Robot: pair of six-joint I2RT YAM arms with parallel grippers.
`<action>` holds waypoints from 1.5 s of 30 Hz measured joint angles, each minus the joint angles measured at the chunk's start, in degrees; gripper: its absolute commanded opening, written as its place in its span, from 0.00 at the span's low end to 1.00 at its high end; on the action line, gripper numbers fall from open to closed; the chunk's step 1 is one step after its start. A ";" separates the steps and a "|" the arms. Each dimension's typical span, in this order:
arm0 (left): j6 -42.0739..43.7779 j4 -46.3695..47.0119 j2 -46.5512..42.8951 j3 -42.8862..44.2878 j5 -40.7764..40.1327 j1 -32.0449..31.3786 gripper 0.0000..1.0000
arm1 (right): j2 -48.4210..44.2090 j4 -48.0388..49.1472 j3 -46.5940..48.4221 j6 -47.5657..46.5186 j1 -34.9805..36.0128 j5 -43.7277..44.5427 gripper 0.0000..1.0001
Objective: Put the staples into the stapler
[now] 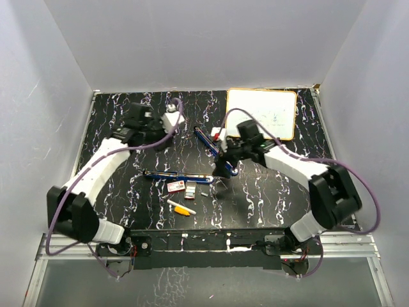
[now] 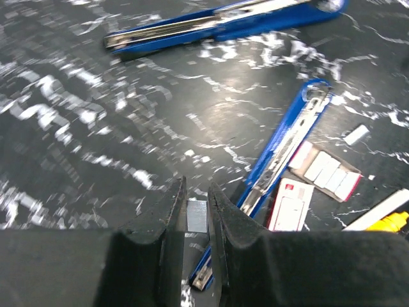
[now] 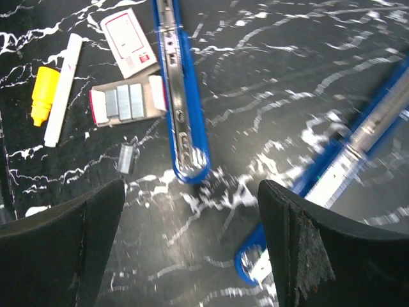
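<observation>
Nearest the arm bases, a yellow-and-white marker (image 1: 181, 208) lies on the bench (image 1: 268, 192). Just behind it, the staple box (image 1: 190, 189) sits open with strips showing, beside the flat-opened blue stapler (image 1: 179, 177). Farther on, the right gripper (image 3: 192, 192) hovers with its jaws spread wide and empty. The left gripper (image 2: 195, 192) has its jaws pinched on one silvery staple strip (image 2: 197, 215).

No text can be read in any of the views. The small staple box (image 3: 130, 43) has a white lid with a red frame and a red mark in one corner, but its print is too small and blurred to read. The whiteboard (image 1: 262, 114) shows only faint scribbles, no legible letters.
</observation>
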 measured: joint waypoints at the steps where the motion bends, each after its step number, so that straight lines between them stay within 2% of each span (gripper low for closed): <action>1: -1.42 0.39 -2.19 -0.59 -0.35 2.25 0.00 | 2.29 0.24 1.09 -0.46 2.08 0.31 0.87; 6: -7.52 1.53 -9.01 -1.64 -2.73 8.83 0.00 | 11.63 0.94 4.90 -2.40 7.69 1.90 0.87; 11: -11.13 1.75 -9.51 -1.66 -5.73 12.46 0.00 | 17.68 0.50 8.70 -5.14 11.28 4.39 0.82; 26: -13.57 1.75 -8.92 -1.68 -6.80 12.98 0.00 | 29.38 -10.12 21.70 -17.09 13.77 5.92 0.35; 35: -14.91 1.90 -8.81 -2.34 -8.22 12.98 0.00 | 35.71 -18.18 32.28 -27.41 14.84 3.54 0.26; 40: -16.50 2.95 -8.76 -2.38 -10.99 13.40 0.00 | 40.48 -23.52 39.91 -36.48 15.87 0.81 0.22; 45: -18.38 4.13 -8.74 -2.43 -12.52 15.30 0.00 | 46.07 -32.74 49.59 -48.54 17.09 -2.08 0.20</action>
